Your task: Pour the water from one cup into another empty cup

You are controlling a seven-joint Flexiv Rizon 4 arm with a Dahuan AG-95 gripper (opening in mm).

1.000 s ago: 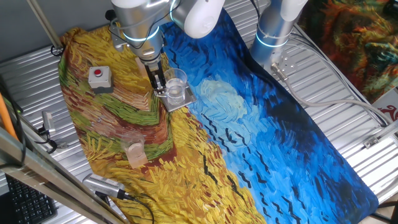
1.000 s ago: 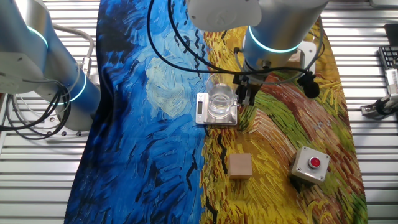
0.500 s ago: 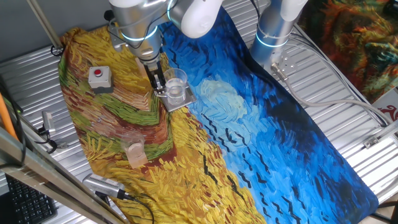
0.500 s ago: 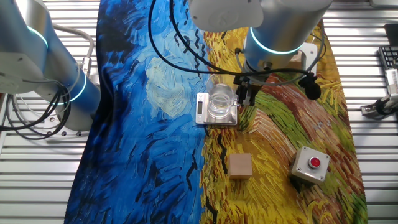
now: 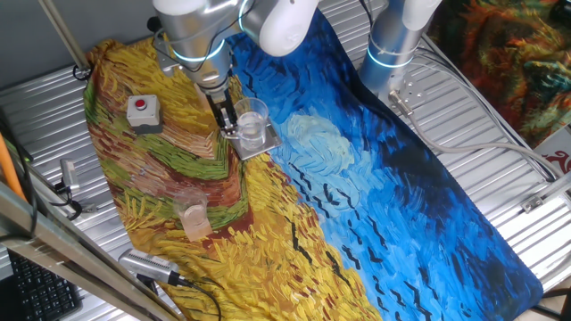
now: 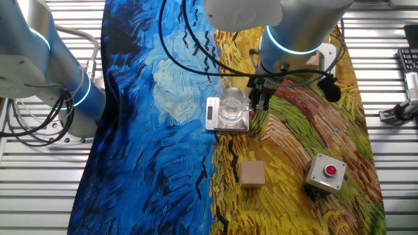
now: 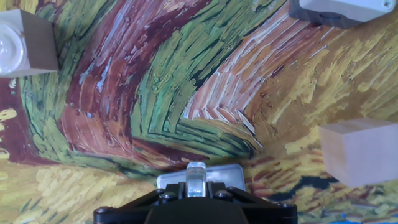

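Two fixed views: clear tumbler (image 5: 252, 123) upright on a small silver scale (image 6: 226, 119), thick-rimmed, slightly tapered, water inside barely showing. Hand (image 5: 229, 116) just beside it, fingers dark and close together; pinching the rim or not, cannot tell. Clear cup (image 5: 194, 218) on a wooden block, well apart on the painted cloth over the table (image 5: 53, 94). Another wooden block (image 6: 252, 174) and red-button box (image 6: 326, 172) seen plainly from the other side.

A matt painted cloth (image 5: 375, 205) covered a ribbed metal table (image 5: 53, 107); the clear glossy tumbler (image 5: 252, 122) stood on a brushed-metal scale (image 6: 210, 116) beside a wooden block (image 6: 252, 174).
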